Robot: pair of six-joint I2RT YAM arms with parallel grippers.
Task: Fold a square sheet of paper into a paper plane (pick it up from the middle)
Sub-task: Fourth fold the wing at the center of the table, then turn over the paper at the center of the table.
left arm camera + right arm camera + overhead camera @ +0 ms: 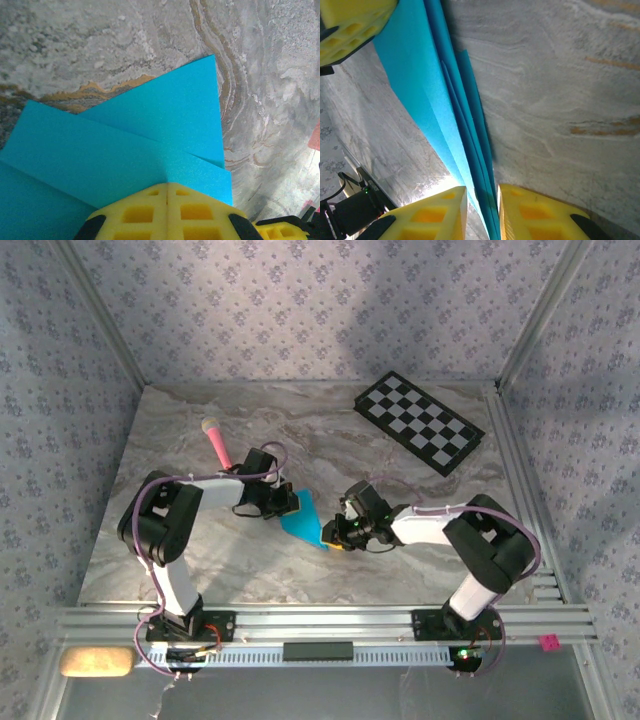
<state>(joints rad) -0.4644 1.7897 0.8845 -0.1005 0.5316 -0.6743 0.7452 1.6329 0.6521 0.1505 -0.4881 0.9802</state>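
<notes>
Pinching the folded paper (150, 130) from two sides: with left tool (167, 187) pressed together on one end, with right tool (481, 194) narrowly parted around the layered opposite end.

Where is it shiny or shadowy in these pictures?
Top external view: soft, even light on the marble table. Right wrist view: white glare on the table beside the folded blue paper, dark shadow along its right side. Left wrist view: paper evenly lit.

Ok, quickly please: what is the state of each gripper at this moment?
Left gripper: closed, pinching the folded blue paper.
Right gripper: closed on the same paper, which runs between its fingers.
</notes>
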